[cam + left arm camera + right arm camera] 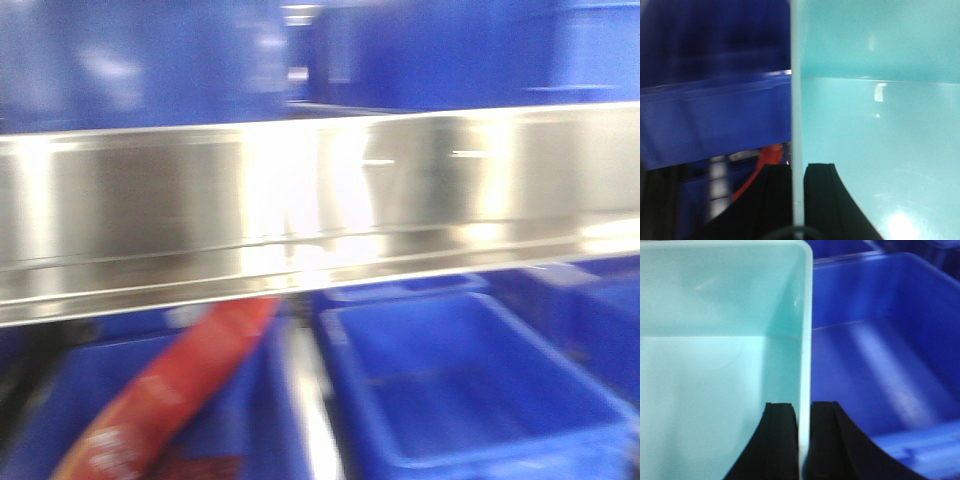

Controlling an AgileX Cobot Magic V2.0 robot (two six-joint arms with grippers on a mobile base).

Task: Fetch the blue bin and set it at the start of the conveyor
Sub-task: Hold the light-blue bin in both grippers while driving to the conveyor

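The blue bin (875,125) is a pale aqua tub, and its smooth inside fills the right of the left wrist view. My left gripper (797,172) is shut on the bin's thin left rim, one black finger inside and one outside. In the right wrist view the blue bin (715,365) fills the left half, and my right gripper (805,412) is shut on its right rim in the same way. Neither the bin nor the grippers show in the blurred front view. The conveyor start is out of view.
A shiny steel shelf rail (320,210) crosses the front view. Dark blue crates (470,380) sit below it and more stand above. A red-orange packet (170,390) lies at lower left. A dark blue crate (885,355) is right beside the bin, another (715,120) on its left.
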